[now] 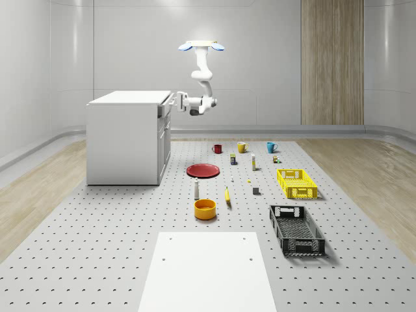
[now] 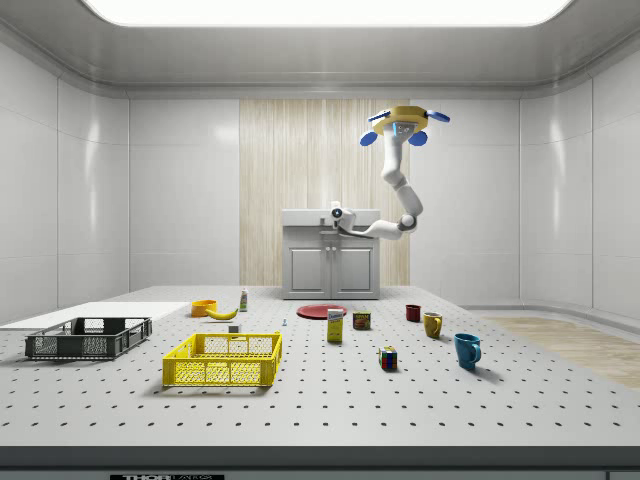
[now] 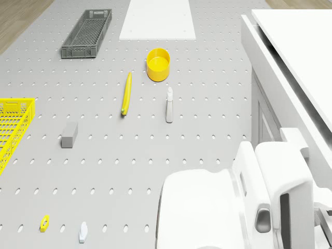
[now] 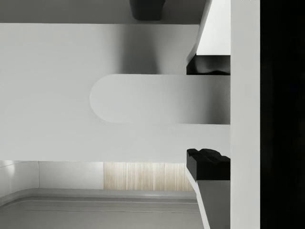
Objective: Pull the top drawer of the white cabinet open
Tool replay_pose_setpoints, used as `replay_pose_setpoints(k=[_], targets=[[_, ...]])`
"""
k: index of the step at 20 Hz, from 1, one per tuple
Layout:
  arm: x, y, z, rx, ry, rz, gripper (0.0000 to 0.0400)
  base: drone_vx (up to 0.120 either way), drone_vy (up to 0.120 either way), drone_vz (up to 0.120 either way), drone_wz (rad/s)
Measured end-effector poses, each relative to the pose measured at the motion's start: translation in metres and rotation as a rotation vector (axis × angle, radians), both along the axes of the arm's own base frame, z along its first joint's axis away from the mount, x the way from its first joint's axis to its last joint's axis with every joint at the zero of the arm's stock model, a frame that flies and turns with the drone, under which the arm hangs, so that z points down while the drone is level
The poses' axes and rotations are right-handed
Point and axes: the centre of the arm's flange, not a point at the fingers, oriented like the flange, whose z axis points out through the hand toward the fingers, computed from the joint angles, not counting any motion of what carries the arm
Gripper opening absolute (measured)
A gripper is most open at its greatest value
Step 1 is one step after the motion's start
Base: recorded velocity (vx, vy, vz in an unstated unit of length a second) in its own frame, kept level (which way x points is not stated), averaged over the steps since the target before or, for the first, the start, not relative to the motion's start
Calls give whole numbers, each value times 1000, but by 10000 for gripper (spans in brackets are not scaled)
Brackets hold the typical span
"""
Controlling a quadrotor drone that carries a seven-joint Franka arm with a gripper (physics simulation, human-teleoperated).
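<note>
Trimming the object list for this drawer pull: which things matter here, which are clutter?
Job:
white cabinet
top drawer, already slightly out
drawer handle
pincer, fingers either side of the handle

Lying about:
red plate
yellow bowl
banana
yellow crate
black crate
mugs

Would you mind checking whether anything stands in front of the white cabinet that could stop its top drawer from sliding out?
Nothing visible does. The hovering drone's gripper is already at the top drawer of the white cabinet, and the nearest floor item, the red plate, lies low and clear of its path.
</note>
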Motion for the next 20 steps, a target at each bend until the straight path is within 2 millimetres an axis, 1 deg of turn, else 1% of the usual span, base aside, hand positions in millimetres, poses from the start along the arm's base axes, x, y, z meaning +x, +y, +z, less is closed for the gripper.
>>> replay_pose_setpoints(k=[3, 6, 11, 12, 13, 14, 15, 16, 17, 18, 20], targets=[[-1, -11, 3, 8, 3, -2, 136, 0, 0, 0, 0], [-1, -23, 5, 12, 4, -3, 120, 0, 0, 0, 0], [-1, -45, 6, 12, 24, -3, 126, 0, 0, 0, 0], [1, -49, -13, -13, -33, 6, 261, 0, 0, 0, 0], [3, -56, -26, -48, -23, 17, 393, 0, 0, 0, 0], [10, -60, -55, 31, -36, 21, 394, 0, 0, 0, 0], [18, -62, -77, 55, -8, 33, 333, 0, 0, 0, 0], [21, -67, -74, 50, -5, 28, 282, 0, 0, 0, 0], [18, -70, -65, 45, -3, 23, 243, 0, 0, 0, 0], [16, -73, -57, 40, -2, 19, 213, 0, 0, 0, 0], [11, -80, -42, 33, 1, 12, 170, 0, 0, 0, 0]])
